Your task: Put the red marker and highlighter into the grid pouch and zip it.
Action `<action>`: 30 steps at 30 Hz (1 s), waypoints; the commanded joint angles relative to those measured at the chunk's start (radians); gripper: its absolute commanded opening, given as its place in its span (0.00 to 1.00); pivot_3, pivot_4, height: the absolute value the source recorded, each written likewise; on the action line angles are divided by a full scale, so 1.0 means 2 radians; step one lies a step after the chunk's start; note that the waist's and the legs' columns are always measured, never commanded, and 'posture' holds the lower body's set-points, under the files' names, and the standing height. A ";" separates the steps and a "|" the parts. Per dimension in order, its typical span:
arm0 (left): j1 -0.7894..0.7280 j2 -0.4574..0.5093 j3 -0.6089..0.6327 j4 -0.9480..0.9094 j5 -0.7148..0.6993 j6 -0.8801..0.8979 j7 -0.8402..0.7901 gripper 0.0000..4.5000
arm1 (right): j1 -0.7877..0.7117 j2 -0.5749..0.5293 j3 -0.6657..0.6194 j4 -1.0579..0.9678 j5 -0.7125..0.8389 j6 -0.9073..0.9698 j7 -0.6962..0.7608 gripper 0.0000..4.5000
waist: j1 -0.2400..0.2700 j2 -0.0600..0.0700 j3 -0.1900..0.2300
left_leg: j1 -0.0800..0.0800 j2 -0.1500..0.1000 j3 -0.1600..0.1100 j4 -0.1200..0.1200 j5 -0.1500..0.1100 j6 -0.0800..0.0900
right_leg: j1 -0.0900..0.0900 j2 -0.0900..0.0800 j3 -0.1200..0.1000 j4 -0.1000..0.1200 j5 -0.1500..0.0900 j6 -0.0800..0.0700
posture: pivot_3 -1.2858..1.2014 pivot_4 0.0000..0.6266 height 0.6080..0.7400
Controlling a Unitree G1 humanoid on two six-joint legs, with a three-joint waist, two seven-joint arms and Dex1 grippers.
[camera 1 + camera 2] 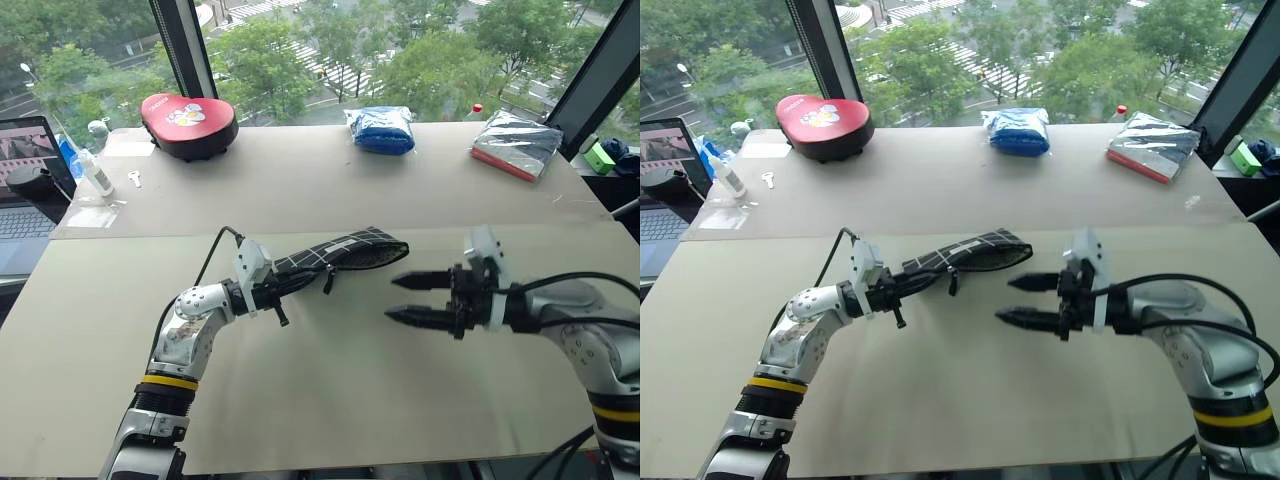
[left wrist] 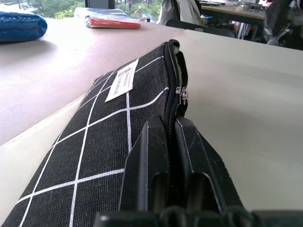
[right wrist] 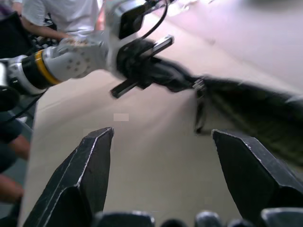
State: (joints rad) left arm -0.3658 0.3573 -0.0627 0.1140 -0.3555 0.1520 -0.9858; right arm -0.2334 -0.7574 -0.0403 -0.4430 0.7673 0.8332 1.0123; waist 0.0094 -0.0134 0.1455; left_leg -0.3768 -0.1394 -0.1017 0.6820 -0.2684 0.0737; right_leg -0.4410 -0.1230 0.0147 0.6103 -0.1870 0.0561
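Grid pouch (image 1: 340, 252) lay near the middle of the pale, smooth table (image 1: 330, 400), a flat black fabric case crossed with white lines, a white label (image 2: 122, 86) on its side. Its zipper looked still largely open, the metal slider (image 2: 182, 94) near one end. The left gripper (image 1: 280, 288) pinched one end of the pouch, fingers together on the cloth; the right gripper (image 1: 410, 298) hovered just beside the other end, black tapered fingers wide apart and empty. Finishing well probably meant holding the cloth taut while pulling the zip shut. Marker and highlighter were presumably inside.
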 commanded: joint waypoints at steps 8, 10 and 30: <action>-0.008 0.000 0.001 -0.013 -0.005 -0.003 -0.004 0.00 | -0.080 0.147 0.098 0.078 -0.107 0.038 -0.209 0.82 | 0.001 0.000 0.000 | 0.000 0.000 0.000 0.001 0.001 -0.001 | 0.000 0.000 0.000 0.000 0.000 -0.001 | 0.52 0.24 1.00; -0.007 0.000 0.001 -0.013 -0.005 -0.004 -0.004 0.00 | -0.098 0.165 0.110 0.096 -0.123 0.035 -0.220 0.82 | 0.001 0.000 0.000 | 0.000 0.000 0.000 0.001 0.001 -0.001 | 0.000 0.000 0.000 0.001 0.000 -0.001 | 0.52 0.24 1.00; 0.003 -0.004 0.002 -0.025 -0.007 -0.001 0.008 0.00 | -0.142 0.202 0.110 0.126 -0.159 0.005 -0.204 0.05 | -0.003 0.000 0.000 | 0.000 0.000 0.000 0.001 0.001 -0.001 | -0.001 0.001 0.000 0.001 0.000 -0.001 | 0.52 0.24 1.00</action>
State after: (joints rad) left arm -0.3567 0.3491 -0.0649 0.1017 -0.3555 0.1519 -0.9720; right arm -0.5205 -0.3416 0.2130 -0.1407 0.4369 0.8755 0.5833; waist 0.0036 -0.0132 0.1455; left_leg -0.3776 -0.1402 -0.1019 0.6838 -0.2671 0.0718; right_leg -0.4429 -0.1219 0.0139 0.6120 -0.1862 0.0549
